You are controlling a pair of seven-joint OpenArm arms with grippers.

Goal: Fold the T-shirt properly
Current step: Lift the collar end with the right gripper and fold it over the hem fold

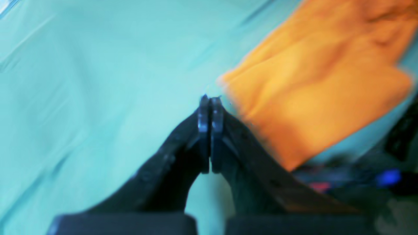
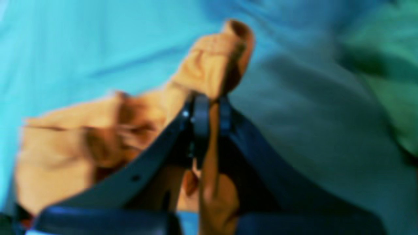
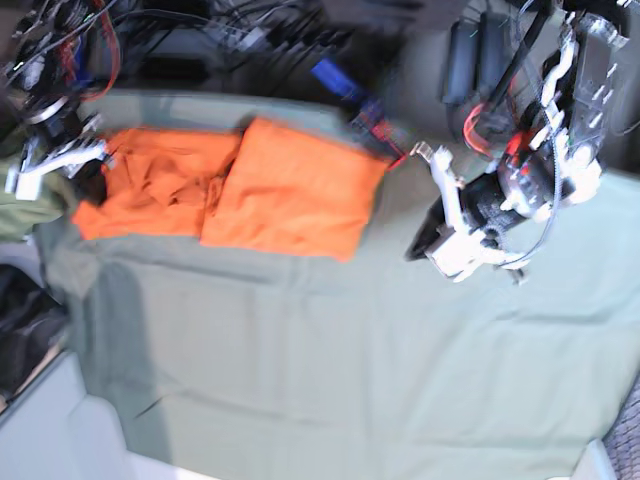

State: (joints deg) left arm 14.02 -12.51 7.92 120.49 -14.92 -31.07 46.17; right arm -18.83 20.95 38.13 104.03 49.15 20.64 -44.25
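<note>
From our right wrist camera, our right gripper [image 2: 210, 107] is clamped on a bunched fold of the T-shirt [image 2: 81, 143], with orange cloth pinched between the jaws and a rolled edge sticking up past them. In our judgement this is the weak spot: the bite looks small and gathered, so a pull could let the fabric slip out, or drag several layers at once and crumple the fold. Our left gripper [image 1: 209, 130] has its jaws pressed together on nothing, hovering above the sage-green cloth [image 1: 81, 81] just beside the shirt's near corner. Farther off, in the base view, the T-shirt [image 3: 290, 190] lies partly folded near the far edge of the cloth, its end toward our right arm rumpled; with the other end unpinned, a hard tug might slide the whole garment.
</note>
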